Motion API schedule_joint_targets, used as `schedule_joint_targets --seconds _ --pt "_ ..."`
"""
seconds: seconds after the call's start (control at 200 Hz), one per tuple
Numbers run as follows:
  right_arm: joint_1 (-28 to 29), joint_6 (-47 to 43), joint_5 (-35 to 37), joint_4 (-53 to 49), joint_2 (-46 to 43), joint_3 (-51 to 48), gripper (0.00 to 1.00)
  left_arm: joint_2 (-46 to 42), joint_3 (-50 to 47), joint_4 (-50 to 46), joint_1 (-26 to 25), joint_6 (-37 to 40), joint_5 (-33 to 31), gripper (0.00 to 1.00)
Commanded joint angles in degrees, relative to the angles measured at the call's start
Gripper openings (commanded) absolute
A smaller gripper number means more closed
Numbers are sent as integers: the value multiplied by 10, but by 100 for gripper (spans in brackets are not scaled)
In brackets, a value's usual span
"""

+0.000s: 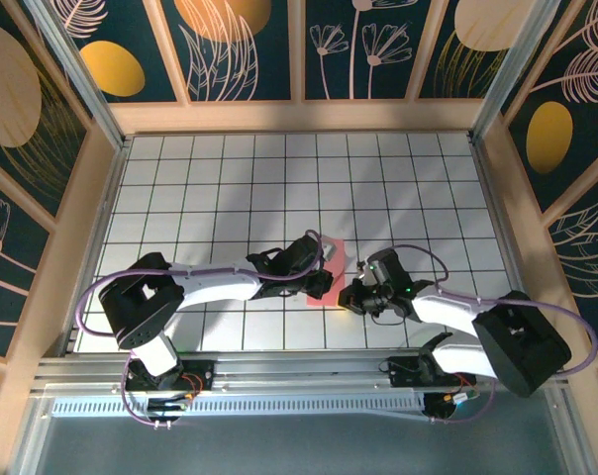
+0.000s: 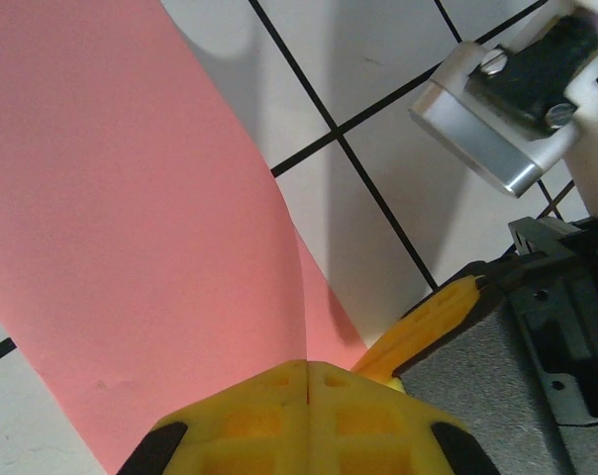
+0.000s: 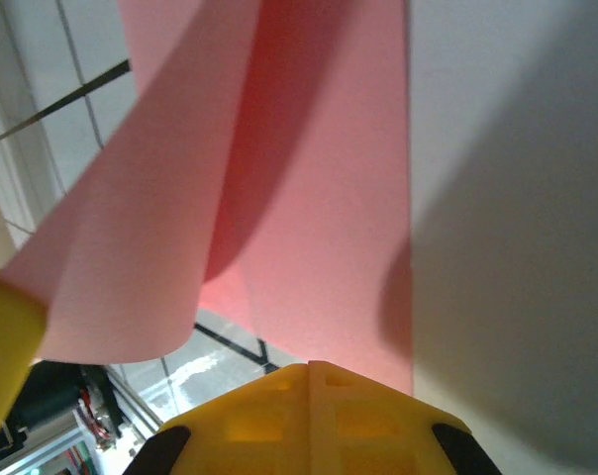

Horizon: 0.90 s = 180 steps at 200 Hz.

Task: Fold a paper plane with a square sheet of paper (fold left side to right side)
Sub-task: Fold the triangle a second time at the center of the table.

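Near the middle of the table, I see the square sheet of paper (image 1: 336, 253). It is thin and pink, and dull, not shiny. It sits on a white table (image 1: 230, 178) with black lines that make squares.

The paper is not flat. From my right wrist camera it bends up in a soft curl, and one side rolls over toward the other. From my left wrist camera it is a long smooth strip with a straight edge. It lifts off the squares and throws a shadow.

My left fingers (image 2: 240, 421) are yellow with little square dents. They are squeezed tight together, and the pink paper runs right into them, so they are pinching it. My right fingers (image 3: 368, 421) look the same. They are pressed tight on the paper too.

From above, the left arm (image 1: 215, 282) is white and black. It reaches low from the near left corner toward the middle. The right arm (image 1: 448, 309) bends in from the near right corner. Both sets of fingers meet at the paper, just beside each other.
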Motion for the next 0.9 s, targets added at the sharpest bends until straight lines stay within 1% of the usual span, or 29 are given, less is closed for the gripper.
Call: schedule_joint_targets --seconds 0.0,0.315,0.616,0.781,0.801,0.896 --pt "8 0 27 -12 11 18 0 -13 -8 2 5 -6 1 0" --pt "8 -19 51 -68 20 18 0 -6 -6 -28 6 19 -23 0" --pt "9 -26 55 -79 27 22 0 7 5 -43 17 46 -56 0" --pt "8 -28 57 -83 27 25 0 12 16 -48 27 60 -62 0" --pt "8 -27 57 -83 27 24 0 26 16 -47 28 61 -63 0" --pt "8 -27 58 -83 27 24 0 34 20 -47 31 67 -69 0"
